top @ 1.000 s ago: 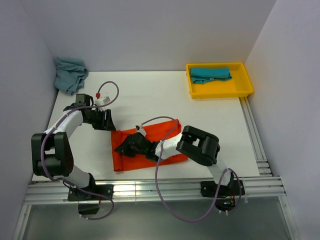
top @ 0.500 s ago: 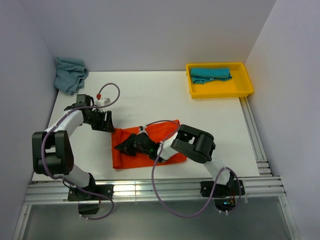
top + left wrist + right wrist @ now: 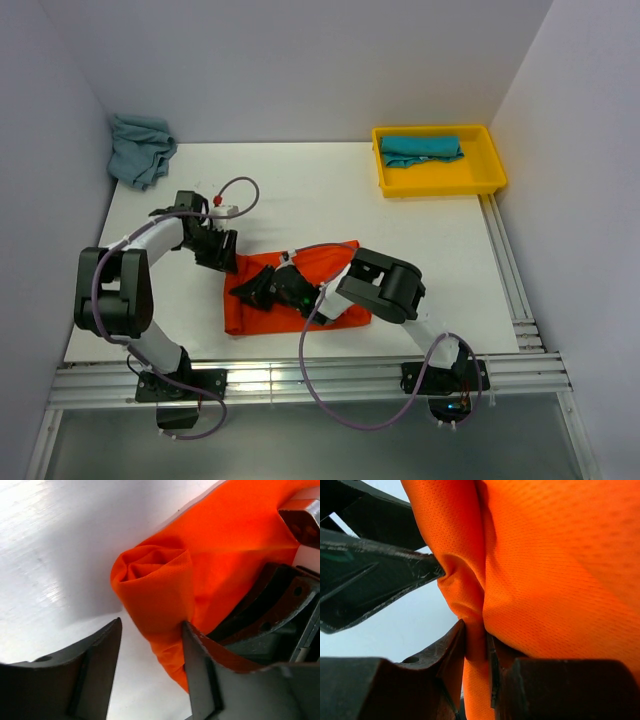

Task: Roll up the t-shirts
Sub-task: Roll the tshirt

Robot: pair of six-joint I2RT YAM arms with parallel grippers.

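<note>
— As we look down from above, what surface and room do we have?
— We see a white table (image 3: 320,190) closed in by pale walls (image 3: 300,70) on the left, far and right sides, with metal rails (image 3: 300,385) along its near edge. A yellow tray (image 3: 438,186) sits at the far right with a folded teal t-shirt (image 3: 420,149) in it. A crumpled grey-blue t-shirt (image 3: 140,148) lies in the far left corner.
— And the orange t-shirt (image 3: 250,315)?
— We find it close to the table's near edge, left of middle, partly flat, with its left side bunched. The left gripper (image 3: 222,258) is at its far left corner, and the right gripper (image 3: 245,290) is over its left part.
— What do we get from the left wrist?
— We see the cloth's end wound into a loose spiral roll on bare table. The jaws stand wide apart, one finger touches the roll, and nothing is clamped.
— And from the right wrist?
— We see its fingers (image 3: 455,645) closed on a thin fold of fine-mesh orange cloth.
</note>
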